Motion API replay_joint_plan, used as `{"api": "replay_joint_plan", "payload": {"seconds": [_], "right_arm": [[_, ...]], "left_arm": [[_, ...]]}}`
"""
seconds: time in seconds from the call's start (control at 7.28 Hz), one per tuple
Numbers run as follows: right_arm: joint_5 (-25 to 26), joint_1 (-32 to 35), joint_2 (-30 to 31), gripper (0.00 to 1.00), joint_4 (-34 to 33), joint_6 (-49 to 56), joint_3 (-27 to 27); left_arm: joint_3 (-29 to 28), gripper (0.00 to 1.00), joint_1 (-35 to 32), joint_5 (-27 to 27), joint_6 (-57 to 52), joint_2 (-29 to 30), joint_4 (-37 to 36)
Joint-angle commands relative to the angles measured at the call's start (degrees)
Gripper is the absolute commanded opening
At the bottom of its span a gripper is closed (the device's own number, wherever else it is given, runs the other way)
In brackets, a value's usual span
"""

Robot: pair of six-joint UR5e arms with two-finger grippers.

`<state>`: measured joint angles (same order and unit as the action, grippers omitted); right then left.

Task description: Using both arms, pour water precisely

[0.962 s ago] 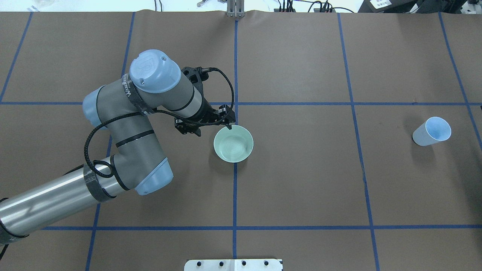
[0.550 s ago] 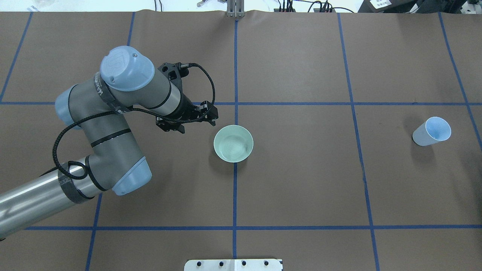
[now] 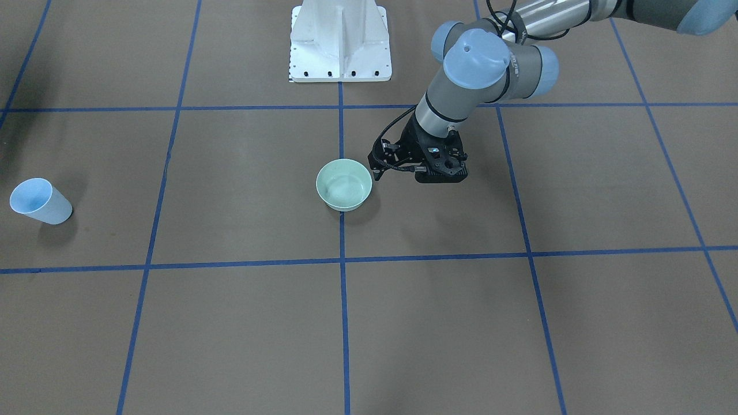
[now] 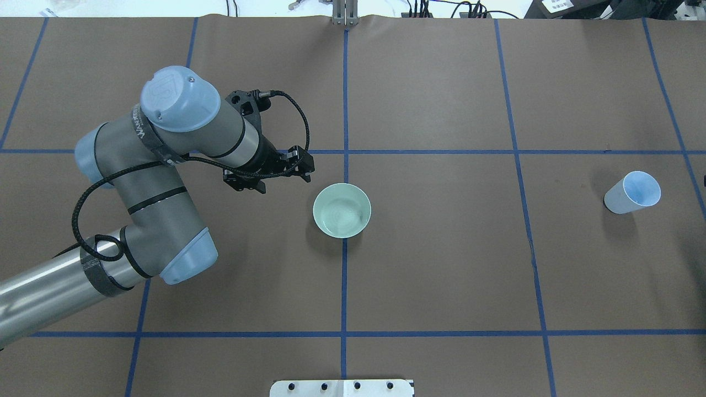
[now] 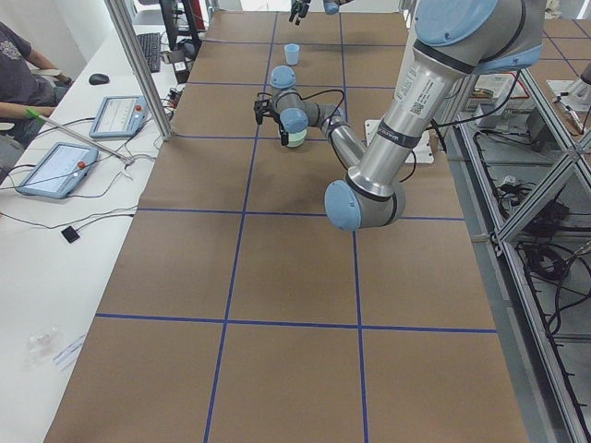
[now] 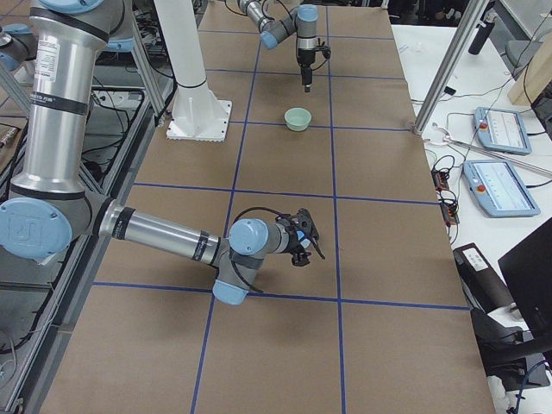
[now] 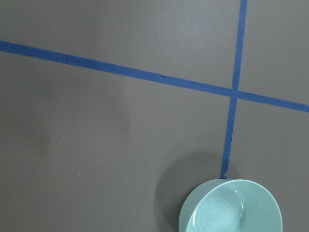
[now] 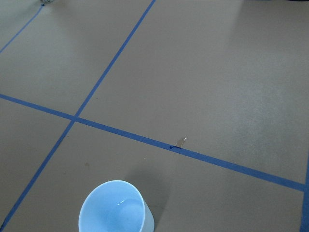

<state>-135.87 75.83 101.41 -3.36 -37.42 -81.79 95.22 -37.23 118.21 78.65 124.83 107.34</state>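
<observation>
water [image 4: 342, 214] in green bowl [image 4: 342, 187], mid-worktop, and in blue cup [image 4: 632, 192], right edge | left gripper [image 4: 304, 165] beside bowl, empty; right gripper [image 6: 309, 244] near cup; both wide open | advice: lift cup upright, tip slowly over bowl centre

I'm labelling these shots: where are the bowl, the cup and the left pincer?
bowl [image 3: 344, 205]: front-facing view, outer wall.
cup [image 4: 615, 201]: overhead view, outer wall.
left pincer [image 4: 308, 167]: overhead view, between its fingertips.

The left arm [image 4: 160, 182] comes in from the left — the left gripper [image 4: 305, 167] hangs just beside the pale green bowl [image 4: 316, 212], not touching. A pale blue cup [image 4: 629, 196] stands far right.
</observation>
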Motion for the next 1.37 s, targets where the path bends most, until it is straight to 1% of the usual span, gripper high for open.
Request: {"api": "replay_joint_plan", "payload": {"seconds": [0.0, 0.14, 0.41, 0.55, 0.69, 0.82, 1.1, 1.24], "right_arm": [[4.6, -5.4, 1.4, 0.99, 5.2, -0.3, 0.1], [6.6, -7.2, 2.3, 0.99, 7.6, 0.4, 0.1], [7.4, -9.8, 2.7, 0.99, 9.8, 0.7, 0.1], [8.7, -11.0, 2.7, 0.99, 10.6, 0.7, 0.1], [9.6, -12.4, 2.5, 0.99, 10.7, 0.7, 1.8], [11.7, -14.1, 2.0, 0.99, 10.7, 1.2, 2.4], [12.7, -15.2, 2.0, 0.99, 10.3, 0.8, 3.5], [15.2, -16.5, 1.3, 0.99, 10.5, 1.1, 4.8]], "left_arm": [[0.1, 1.0, 0.0, -0.1, 0.1, 0.0, 0.0], [0.1, 1.0, 0.0, -0.1, 0.1, 0.0, 0.0], [0.2, 1.0, 0.0, -0.9, 0.2, -0.1, 0.0], [0.1, 1.0, 0.0, -0.9, 0.2, -0.2, 0.0], [0.1, 1.0, 0.0, -0.9, 0.2, -0.2, 0.0], [0.1, 1.0, -0.1, -0.9, 0.2, -0.2, 0.0], [0.3, 1.0, 0.0, -0.9, 0.2, -0.7, 0.1], [0.3, 1.0, 0.0, -0.9, 0.3, -0.7, 0.1]]}}
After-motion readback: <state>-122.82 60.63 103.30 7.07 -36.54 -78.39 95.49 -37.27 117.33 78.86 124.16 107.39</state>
